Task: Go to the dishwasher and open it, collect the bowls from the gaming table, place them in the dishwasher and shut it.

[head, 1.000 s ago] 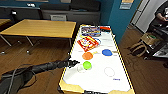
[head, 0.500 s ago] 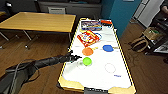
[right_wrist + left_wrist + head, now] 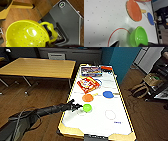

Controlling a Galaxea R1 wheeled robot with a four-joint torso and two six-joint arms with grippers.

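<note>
The gaming table [image 3: 117,129] has a glossy white top and a yellow edge band. On it are an orange table tennis paddle, a blue one [image 3: 108,94] and a lime green bowl [image 3: 87,107]. My left arm reaches in over the table's left edge. Its gripper [image 3: 77,106] is just left of the green bowl. In the left wrist view the gripper [image 3: 132,44] is open, and the green bowl [image 3: 139,36] sits between its spread fingertips [image 3: 115,44], close to one of them. A perforated yellow bowl [image 3: 26,35] with a loop handle hangs in my right gripper [image 3: 49,44] above the wooden floor.
A red box [image 3: 88,84] and a colourful box [image 3: 91,71] lie on the far half of the gaming table. A wooden-topped table [image 3: 37,68] stands to the left. Bags [image 3: 143,87] sit on the floor to the right, by a teal wall [image 3: 120,59]. My grey base [image 3: 67,20] is under the right gripper.
My left gripper has moved a little farther over the table towards the green bowl. The head view has shifted slightly.
</note>
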